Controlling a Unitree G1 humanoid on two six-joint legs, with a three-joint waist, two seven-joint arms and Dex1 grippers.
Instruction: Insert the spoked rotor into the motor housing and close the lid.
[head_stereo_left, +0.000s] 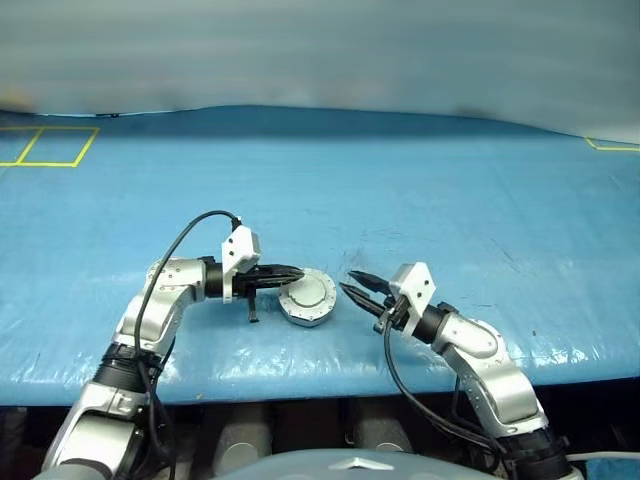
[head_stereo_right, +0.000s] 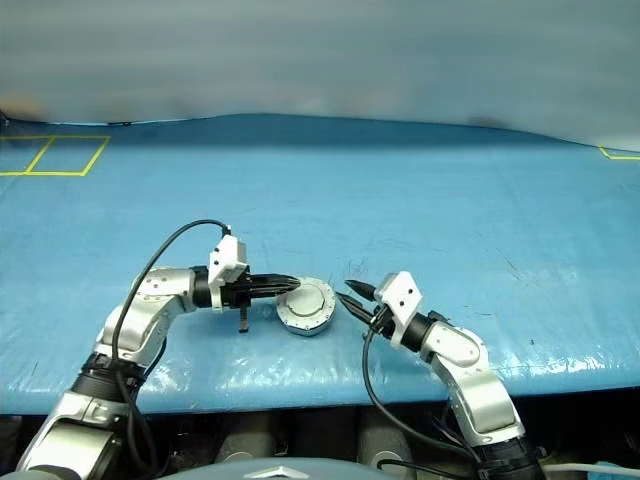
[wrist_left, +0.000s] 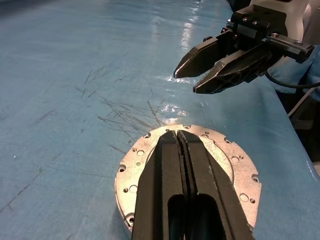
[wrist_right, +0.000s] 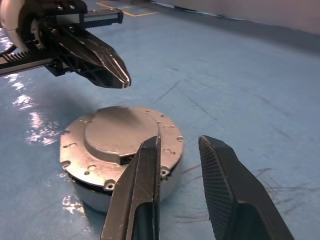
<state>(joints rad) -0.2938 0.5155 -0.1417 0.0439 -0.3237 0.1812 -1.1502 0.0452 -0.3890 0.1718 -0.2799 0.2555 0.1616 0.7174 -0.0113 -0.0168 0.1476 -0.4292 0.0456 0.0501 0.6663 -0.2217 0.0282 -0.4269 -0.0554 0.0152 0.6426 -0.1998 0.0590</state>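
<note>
Just one closed motor housing (head_stereo_left: 307, 297), two end effectors.

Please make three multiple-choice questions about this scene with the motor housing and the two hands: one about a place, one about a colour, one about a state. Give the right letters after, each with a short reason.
1. Where does the motor housing lie?
A. between the two hands
B. at the far edge beside the yellow lines
C. to the right of the right hand

2. What colour is the table cover?
A. green
B. blue
C. white

3. How is the lid?
A. standing open
B. lying apart from the housing
C. closed over the housing

Answers:
1 A: the head views show it with the left hand at one side and the right hand at the other.
2 B: the surface is blue in all views.
3 C: the right wrist view shows the plain grey outer face on top, no windings visible.
</note>
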